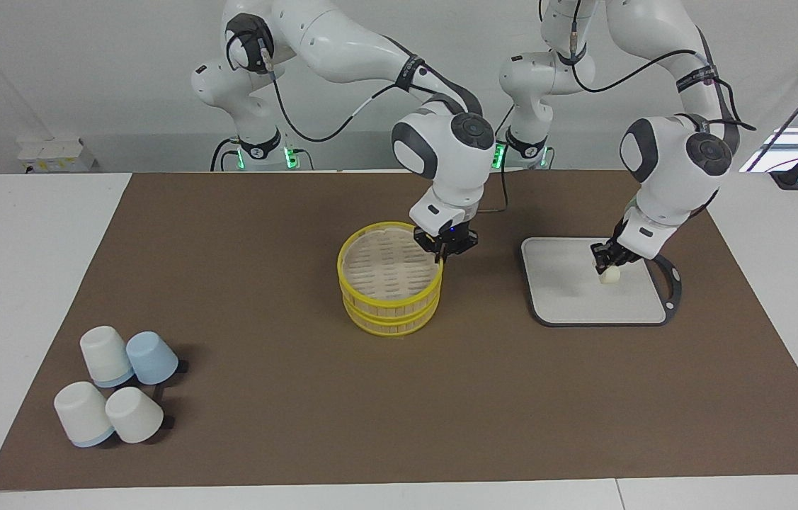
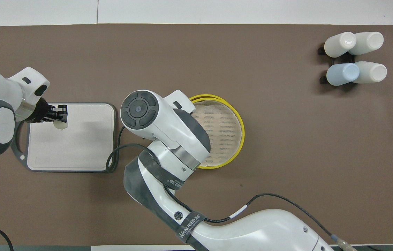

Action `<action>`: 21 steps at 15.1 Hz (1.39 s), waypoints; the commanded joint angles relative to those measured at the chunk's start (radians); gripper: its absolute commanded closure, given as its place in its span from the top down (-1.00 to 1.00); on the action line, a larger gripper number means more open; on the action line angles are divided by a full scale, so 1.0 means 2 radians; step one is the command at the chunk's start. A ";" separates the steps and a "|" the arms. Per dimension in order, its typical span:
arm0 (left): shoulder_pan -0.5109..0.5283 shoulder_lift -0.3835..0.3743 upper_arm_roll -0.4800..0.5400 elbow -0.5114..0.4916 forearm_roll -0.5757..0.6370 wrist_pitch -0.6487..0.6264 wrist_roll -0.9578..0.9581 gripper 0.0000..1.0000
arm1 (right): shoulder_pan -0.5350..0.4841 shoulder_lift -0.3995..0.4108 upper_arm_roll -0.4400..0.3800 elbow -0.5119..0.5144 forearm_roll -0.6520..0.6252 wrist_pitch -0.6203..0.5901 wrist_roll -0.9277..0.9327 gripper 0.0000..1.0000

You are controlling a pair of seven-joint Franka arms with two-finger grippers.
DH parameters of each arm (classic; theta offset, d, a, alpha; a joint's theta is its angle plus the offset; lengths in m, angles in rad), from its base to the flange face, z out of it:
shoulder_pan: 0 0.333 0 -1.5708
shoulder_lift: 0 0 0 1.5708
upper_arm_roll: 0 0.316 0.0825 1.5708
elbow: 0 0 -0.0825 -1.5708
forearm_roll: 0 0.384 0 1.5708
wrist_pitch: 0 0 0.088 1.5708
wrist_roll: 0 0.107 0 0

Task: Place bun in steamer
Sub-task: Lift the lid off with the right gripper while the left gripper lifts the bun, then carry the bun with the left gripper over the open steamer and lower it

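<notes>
Two jaws closed | left jaws (image 1: 609, 268): smooth bun (image 1: 610, 276) | right jaws (image 1: 443, 249): slatted steamer (image 1: 390, 288) rim

You're looking at a white table (image 1: 30, 283) covered mostly by a brown mat (image 1: 285, 397), with a plain pale wall (image 1: 87, 71) at the robots' end. Bright light comes in at a window (image 1: 795, 152) toward the left arm's end.

You're looking at a robotics lab: two white arms (image 1: 342, 42) bolted at a white table (image 1: 23, 283) with exposed cabling, a plain brown mat (image 1: 264, 397) as work surface, a bare grey wall, and no household furnishings near the fingers.
</notes>
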 commanded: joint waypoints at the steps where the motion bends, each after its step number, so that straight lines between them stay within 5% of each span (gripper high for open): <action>1: -0.006 -0.005 0.003 0.010 0.008 -0.020 -0.015 -0.56 | -0.004 -0.018 0.002 0.005 -0.011 -0.028 0.011 -1.00; 10: -0.029 0.005 -0.001 0.045 -0.007 -0.048 -0.047 -0.55 | -0.093 -0.134 0.001 0.006 0.015 -0.103 -0.177 -1.00; 15: -0.100 0.017 0.000 0.089 -0.007 -0.083 -0.152 -0.55 | -0.181 -0.160 0.002 -0.003 0.020 -0.115 -0.348 -1.00; 21: -0.210 0.029 0.000 0.103 -0.033 -0.055 -0.294 -0.55 | -0.247 -0.174 0.002 -0.037 0.070 -0.120 -0.400 -1.00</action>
